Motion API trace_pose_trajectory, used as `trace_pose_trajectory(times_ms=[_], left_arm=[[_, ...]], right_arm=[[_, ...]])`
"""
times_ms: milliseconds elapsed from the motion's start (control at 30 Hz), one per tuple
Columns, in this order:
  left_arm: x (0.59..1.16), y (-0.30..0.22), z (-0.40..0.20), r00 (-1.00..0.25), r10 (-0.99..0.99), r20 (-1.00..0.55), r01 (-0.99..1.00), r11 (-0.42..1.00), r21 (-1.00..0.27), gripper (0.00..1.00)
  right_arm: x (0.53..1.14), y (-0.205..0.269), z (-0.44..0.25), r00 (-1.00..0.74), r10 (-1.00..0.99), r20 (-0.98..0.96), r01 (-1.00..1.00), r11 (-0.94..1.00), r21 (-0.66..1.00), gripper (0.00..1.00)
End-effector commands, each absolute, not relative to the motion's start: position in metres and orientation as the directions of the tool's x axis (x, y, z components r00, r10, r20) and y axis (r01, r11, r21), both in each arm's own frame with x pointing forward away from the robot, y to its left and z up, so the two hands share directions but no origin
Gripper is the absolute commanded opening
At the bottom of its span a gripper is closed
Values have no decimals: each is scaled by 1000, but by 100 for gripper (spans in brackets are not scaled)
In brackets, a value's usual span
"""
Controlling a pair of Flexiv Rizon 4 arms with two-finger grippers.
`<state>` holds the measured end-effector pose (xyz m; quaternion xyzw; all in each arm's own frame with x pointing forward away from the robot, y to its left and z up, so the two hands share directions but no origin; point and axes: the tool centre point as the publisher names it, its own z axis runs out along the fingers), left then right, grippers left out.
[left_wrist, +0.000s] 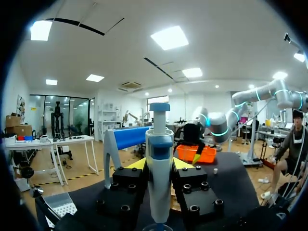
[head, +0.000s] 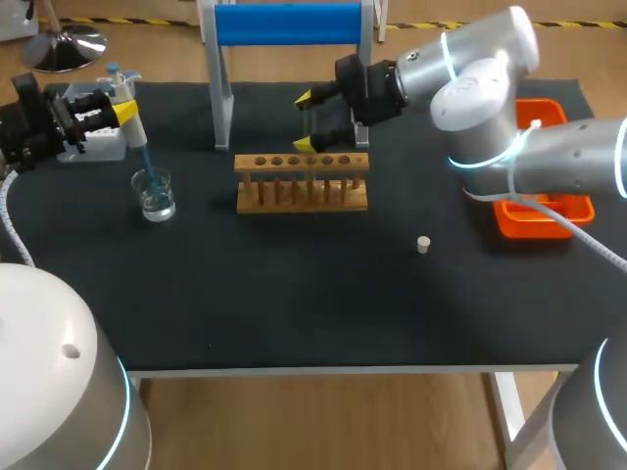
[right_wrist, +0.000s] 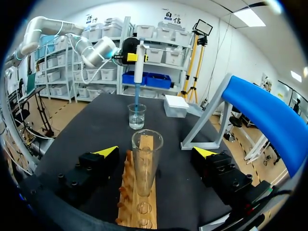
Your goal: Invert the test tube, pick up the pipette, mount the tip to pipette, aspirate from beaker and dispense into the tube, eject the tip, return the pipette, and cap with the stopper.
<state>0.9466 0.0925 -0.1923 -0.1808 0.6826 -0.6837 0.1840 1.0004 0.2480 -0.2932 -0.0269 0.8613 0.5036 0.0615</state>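
The left pincer (head: 120,106) grasps the pipette (head: 135,132), its tip down in the beaker (head: 155,196). The right pincer (head: 312,120) is released, with one finger on each side of the tube (right_wrist: 146,159) in the rack (head: 302,186). From above the tube is hard to see. The stopper (head: 423,245) lies on the counter (head: 294,304).

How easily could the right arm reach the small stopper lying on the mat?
Probably yes. The stopper lies alone on bare mat on that arm's side. The right pincer is open, straddling but not gripping the test tube in the rack, so it would need to back away first.
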Motion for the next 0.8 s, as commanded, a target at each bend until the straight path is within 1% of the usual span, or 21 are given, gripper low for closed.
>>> trace_pose_trajectory(times_ms=[33, 800], left_arm=[[946, 93, -192, -868, -497, -3, 4, -1, -1000, 0], [946, 93, -192, -868, -497, -3, 4, -1, -1000, 0]], right_arm=[[1004, 251, -295, -991, 10, -134, -110, 507, 855, 100], [1007, 248, -296, -988, 12, -156, -125, 544, 830, 100]])
